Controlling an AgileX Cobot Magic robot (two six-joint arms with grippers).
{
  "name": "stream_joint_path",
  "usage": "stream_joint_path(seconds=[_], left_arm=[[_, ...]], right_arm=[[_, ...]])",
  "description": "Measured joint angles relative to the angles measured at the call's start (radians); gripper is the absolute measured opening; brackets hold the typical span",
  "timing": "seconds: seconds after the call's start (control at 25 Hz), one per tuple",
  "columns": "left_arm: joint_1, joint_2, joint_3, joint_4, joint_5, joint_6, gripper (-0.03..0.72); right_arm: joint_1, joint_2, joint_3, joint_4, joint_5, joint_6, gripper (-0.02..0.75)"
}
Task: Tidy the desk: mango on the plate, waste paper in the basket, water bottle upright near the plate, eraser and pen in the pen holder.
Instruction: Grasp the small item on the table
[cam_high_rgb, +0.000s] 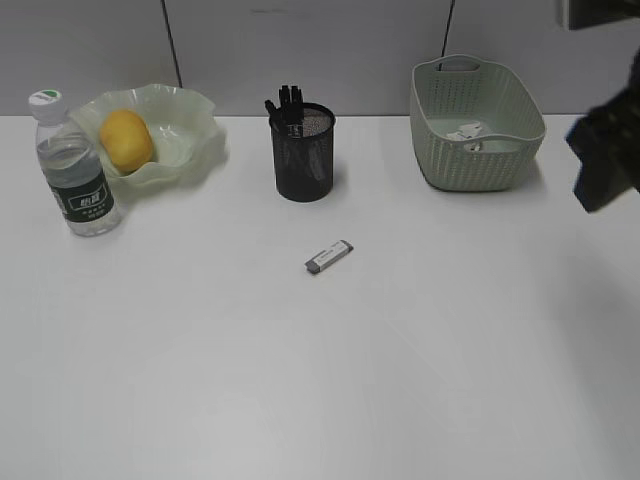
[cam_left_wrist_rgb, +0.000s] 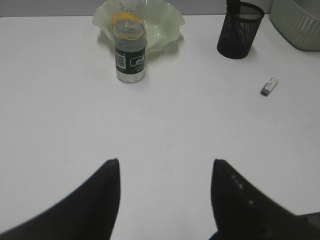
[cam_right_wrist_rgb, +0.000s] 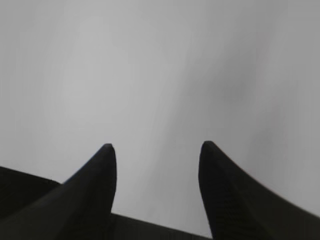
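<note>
The water bottle (cam_high_rgb: 78, 170) label bears white print, too small to read.

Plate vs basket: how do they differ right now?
The plate is a shallow dish with a wavy, ruffled rim; the basket is a deep oblong tub with woven-texture walls and a handle cut-out. The plate holds the mango; the basket holds the waste paper. The plate sits back left by the water bottle; the basket sits back right. Both are pale green.

Yellow-orange mango (cam_high_rgb: 126, 139) in pale green plate (cam_high_rgb: 190, 120), black mesh pen holder (cam_high_rgb: 303, 155), dark-green-labelled water bottle (cam_high_rgb: 78, 170), grey-white eraser (cam_high_rgb: 329, 257).
</note>
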Motion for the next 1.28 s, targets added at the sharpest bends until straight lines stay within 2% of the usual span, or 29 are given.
stream_joint_path(seconds=[0.28, 0.56, 0.96, 1.16, 1.28], left_arm=[[0.000, 0.000, 0.000, 0.000, 0.000, 0.000, 0.442], [0.000, 0.000, 0.000, 0.000, 0.000, 0.000, 0.442], [0.000, 0.000, 0.000, -0.001, 0.000, 0.000, 0.442], [0.000, 0.016, 0.000, -0.005, -0.002, 0.009, 0.442], [0.000, 0.061, -0.003, -0.035, -0.010, 0.061, 0.442]], right_arm=[[-0.004, -0.357, 0.296, 0.045, -0.025, 0.010, 0.429], [-0.004, -0.744, 0.471, 0.045, -0.026, 0.063, 0.429], [-0.004, -1.206, 0.562, -0.023, -0.021, 0.080, 0.429], [-0.004, -1.304, 0.570, -0.066, 0.012, 0.081, 0.429], [-0.004, -1.313, 0.593, -0.095, 0.018, 0.081, 0.429]])
